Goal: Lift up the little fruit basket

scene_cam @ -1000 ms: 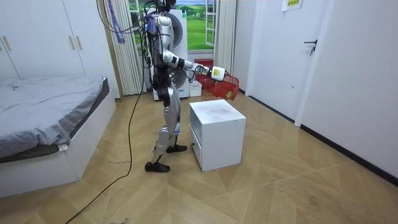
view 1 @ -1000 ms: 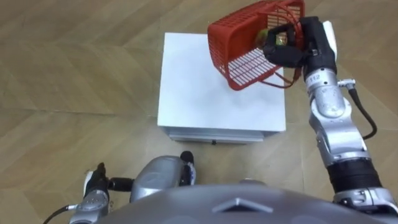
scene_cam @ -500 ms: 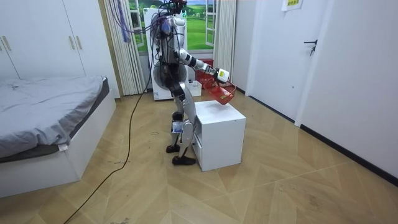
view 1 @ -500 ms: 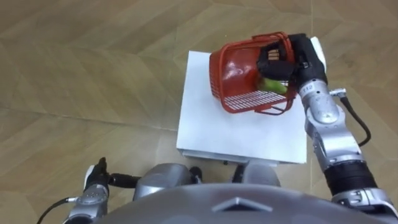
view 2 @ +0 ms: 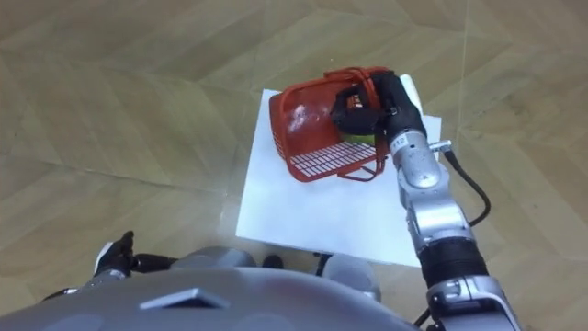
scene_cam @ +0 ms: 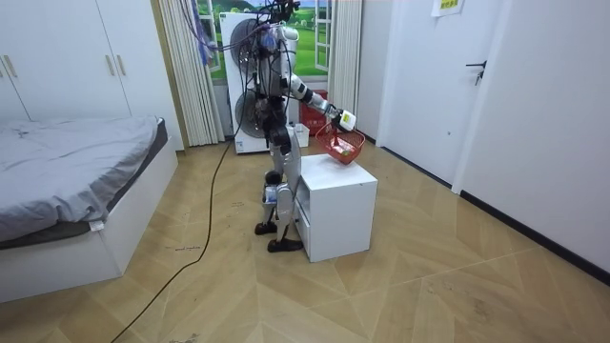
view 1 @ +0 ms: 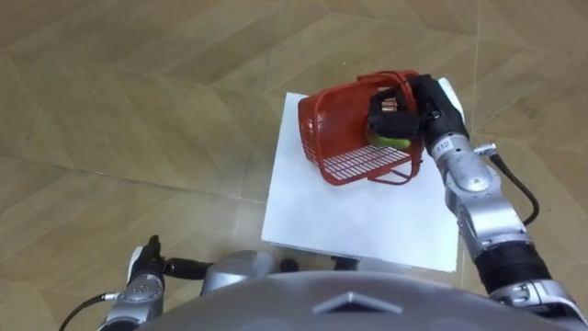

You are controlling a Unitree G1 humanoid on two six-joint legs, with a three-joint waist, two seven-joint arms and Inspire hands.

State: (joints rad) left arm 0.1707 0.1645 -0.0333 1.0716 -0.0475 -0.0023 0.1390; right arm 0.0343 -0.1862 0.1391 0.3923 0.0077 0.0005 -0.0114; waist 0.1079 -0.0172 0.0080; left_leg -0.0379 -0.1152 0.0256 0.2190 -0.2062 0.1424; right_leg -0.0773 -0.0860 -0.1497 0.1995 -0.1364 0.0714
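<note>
A red plastic basket (view 1: 342, 129) (view 2: 308, 129) hangs tilted over the far part of the white cabinet top (view 1: 358, 225). Something green, a fruit (view 1: 392, 141), lies inside it. My right hand (view 1: 411, 106) (view 2: 378, 99) is shut on the basket's handles at its right side. I cannot tell whether the basket's bottom touches the top. In the room view I stand close against the cabinet (scene_cam: 334, 205), right arm stretched out with the basket (scene_cam: 341, 147) low over its far end. My left hand (view 1: 140, 283) hangs at the lower left beside my body.
The cabinet has a drawer front facing me. Wooden floor (view 1: 129, 110) lies all round it. In the room view a bed (scene_cam: 76, 181) is at the left, a washing machine (scene_cam: 246, 105) stands behind me, and a door (scene_cam: 486, 95) is at the right.
I have stepped up to the cabinet. My right arm has come down, bringing the basket from high beyond the far edge to low over the top.
</note>
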